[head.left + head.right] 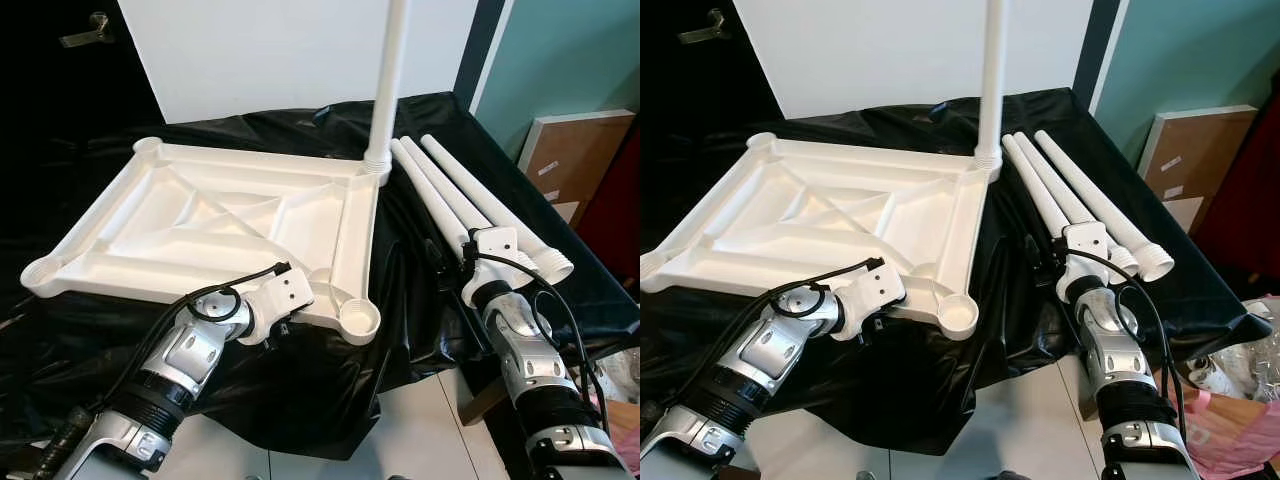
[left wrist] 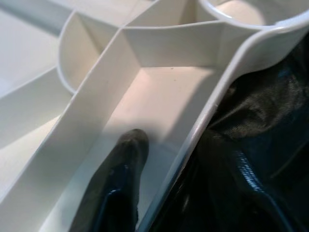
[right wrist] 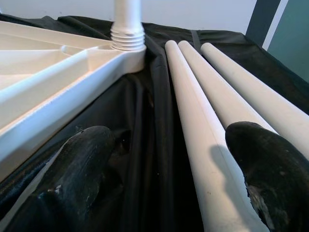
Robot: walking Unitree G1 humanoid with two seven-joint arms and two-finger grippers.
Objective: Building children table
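The white plastic tabletop [image 1: 200, 215] lies upside down on a black cloth. One white leg [image 1: 388, 80] stands upright, screwed into its far right corner socket. Three loose legs [image 1: 445, 190] lie side by side to the right of it. My left gripper [image 1: 285, 318] is at the tabletop's near rim, close to the empty near right socket [image 1: 358, 320]. My right gripper [image 3: 169, 140] is open at the near ends of the loose legs. The leg nearest the tabletop [image 3: 193, 106] lies between its fingers, untouched.
The black cloth [image 1: 420, 330] hangs over the near edge down to a pale tiled floor [image 1: 430, 430]. A brown board [image 1: 570, 150] leans against the teal wall on the right. A pink bag [image 1: 1230, 425] sits low on the right. A white panel stands behind.
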